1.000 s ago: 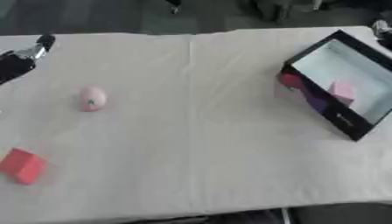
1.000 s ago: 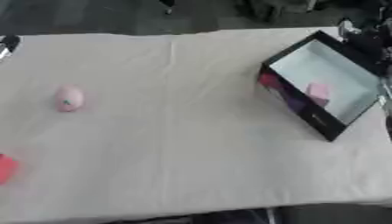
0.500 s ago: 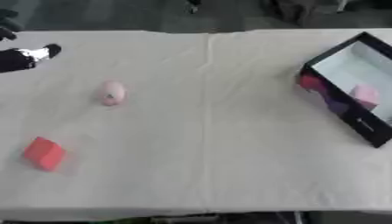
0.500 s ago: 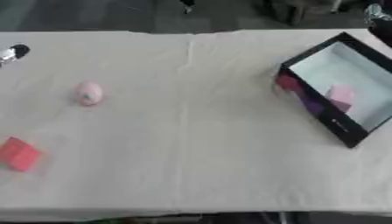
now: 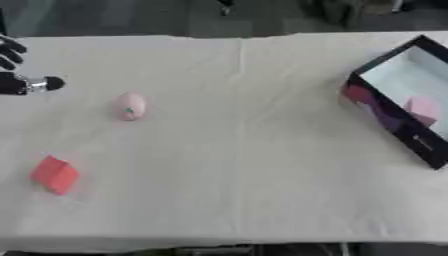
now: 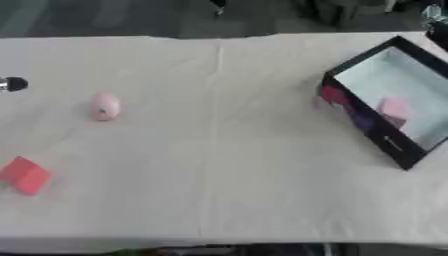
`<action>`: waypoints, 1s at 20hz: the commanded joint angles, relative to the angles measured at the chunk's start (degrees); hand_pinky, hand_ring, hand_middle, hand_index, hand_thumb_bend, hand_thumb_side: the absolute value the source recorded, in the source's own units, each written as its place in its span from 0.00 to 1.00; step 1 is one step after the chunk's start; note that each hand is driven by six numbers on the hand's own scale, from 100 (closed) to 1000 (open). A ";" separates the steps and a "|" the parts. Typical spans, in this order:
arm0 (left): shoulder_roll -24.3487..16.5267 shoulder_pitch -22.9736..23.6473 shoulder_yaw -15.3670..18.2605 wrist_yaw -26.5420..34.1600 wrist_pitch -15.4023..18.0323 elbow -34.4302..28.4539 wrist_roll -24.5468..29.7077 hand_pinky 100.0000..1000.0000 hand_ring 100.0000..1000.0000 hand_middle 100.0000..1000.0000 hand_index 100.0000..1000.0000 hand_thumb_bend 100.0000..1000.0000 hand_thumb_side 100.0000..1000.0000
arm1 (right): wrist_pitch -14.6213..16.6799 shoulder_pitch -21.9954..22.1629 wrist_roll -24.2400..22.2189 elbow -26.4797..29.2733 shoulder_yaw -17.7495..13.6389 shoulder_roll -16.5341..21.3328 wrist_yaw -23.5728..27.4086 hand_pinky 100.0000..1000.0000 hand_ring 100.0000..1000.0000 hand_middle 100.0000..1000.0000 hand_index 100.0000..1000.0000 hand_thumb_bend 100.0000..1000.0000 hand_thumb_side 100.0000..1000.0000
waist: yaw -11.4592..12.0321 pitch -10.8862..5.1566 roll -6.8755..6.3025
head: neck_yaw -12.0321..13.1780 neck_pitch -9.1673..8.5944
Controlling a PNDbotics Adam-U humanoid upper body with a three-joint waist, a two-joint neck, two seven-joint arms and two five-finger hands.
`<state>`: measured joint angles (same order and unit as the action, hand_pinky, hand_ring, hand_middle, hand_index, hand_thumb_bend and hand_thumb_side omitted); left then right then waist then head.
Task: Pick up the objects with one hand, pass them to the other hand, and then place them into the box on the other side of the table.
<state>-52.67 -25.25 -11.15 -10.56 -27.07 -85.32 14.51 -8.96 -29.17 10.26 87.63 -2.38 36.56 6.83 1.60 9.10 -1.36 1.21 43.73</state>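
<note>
A pink egg-shaped object (image 5: 129,106) lies on the white tablecloth at the left. A red block (image 5: 55,174) lies nearer the front left. The black box (image 5: 391,111) stands tilted at the right edge, with a pink object (image 5: 423,108) inside it. My left hand (image 5: 12,54) shows at the far left edge, fingers spread and holding nothing, apart from the pink egg-shaped object. A dark sliver of my right hand (image 6: 434,14) shows at the top right corner beyond the box; its fingers are hidden.
The cloth-covered table (image 5: 236,165) fills the view, with its front edge along the bottom. A fold line runs down the cloth's middle. Dark floor and blurred dark shapes lie beyond the far edge.
The whole picture has shifted, so the camera has moved. The pink object, red block and box keep their places on the cloth. My left hand stays at the left edge.
</note>
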 commanded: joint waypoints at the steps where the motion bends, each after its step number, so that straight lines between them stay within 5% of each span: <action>1: -4.07 1.07 -0.66 0.39 -2.88 -1.76 0.35 0.81 0.73 0.65 0.78 0.81 0.38 | -0.12 -0.42 0.15 0.87 -0.36 2.40 -0.19 1.00 1.00 0.95 0.95 0.00 0.33 | -0.01 -0.82 -0.14 | 0.64 0.38; 8: -5.06 4.77 -3.95 -1.56 -6.18 -0.06 2.05 0.80 0.74 0.66 0.77 0.83 0.39 | -0.27 -0.19 -0.10 0.77 -0.07 2.18 -0.27 1.00 1.00 0.94 0.94 0.00 0.35 | 0.23 -0.83 -0.70 | 1.55 0.38; 20: -3.98 6.14 -7.59 4.54 -8.39 -1.70 7.51 0.80 0.74 0.64 0.76 0.83 0.39 | -0.41 0.26 -0.36 0.31 0.34 2.17 -0.68 1.00 0.99 0.93 0.93 0.00 0.38 | 0.28 -0.74 -1.16 | 2.78 0.38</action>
<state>-54.99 -18.67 -18.99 -6.33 -35.07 -86.14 21.78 -9.41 -28.23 9.97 87.54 -1.70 36.58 6.50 1.80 9.10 -2.55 3.63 43.73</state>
